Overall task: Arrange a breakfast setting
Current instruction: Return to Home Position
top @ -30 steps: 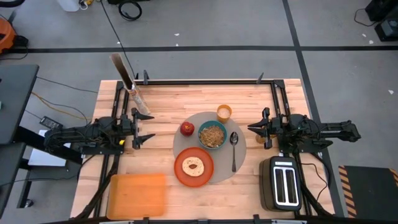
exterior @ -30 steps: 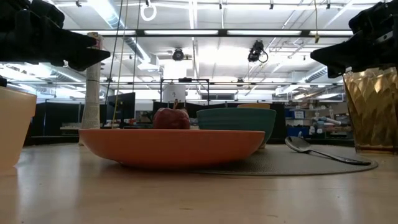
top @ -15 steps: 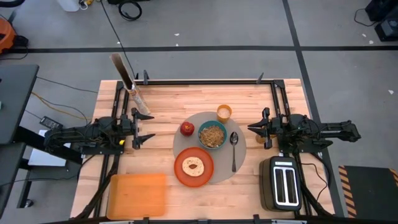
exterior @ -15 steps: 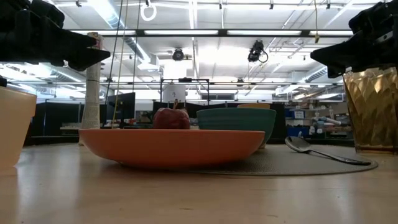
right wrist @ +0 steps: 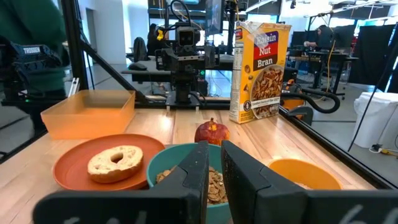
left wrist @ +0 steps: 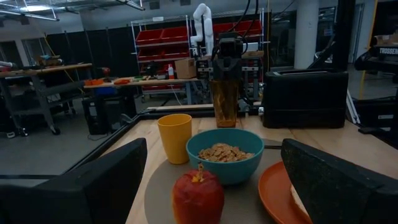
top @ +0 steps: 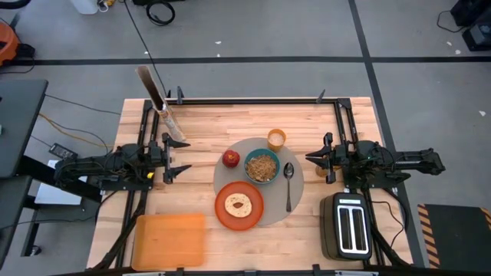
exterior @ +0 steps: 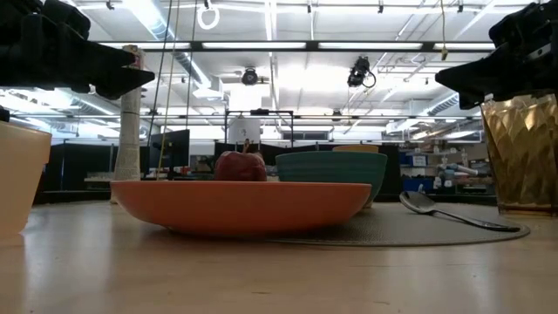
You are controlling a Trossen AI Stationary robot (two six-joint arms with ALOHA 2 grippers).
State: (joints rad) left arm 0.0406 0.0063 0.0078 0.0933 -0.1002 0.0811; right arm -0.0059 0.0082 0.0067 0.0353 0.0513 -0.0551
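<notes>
A round grey mat (top: 294,201) lies mid-table. On it rest a teal bowl (top: 261,165) of cereal, an orange plate (top: 238,205) carrying a bagel half (top: 238,205), a red apple (top: 231,159), a yellow cup (top: 276,139) at the far rim, and a metal spoon (top: 288,184) to the right of the bowl. My left gripper (top: 182,156) hovers open to the left of the mat, pointing level at it. My right gripper (top: 309,158) hovers shut to the right of the mat. Neither touches anything.
A cereal box (right wrist: 259,71) stands at the table's far left. An orange tray (top: 169,239) lies at the near left corner, and a black-and-silver toaster (top: 352,226) stands at the near right. Black rails (top: 253,100) run along the far edge and sides.
</notes>
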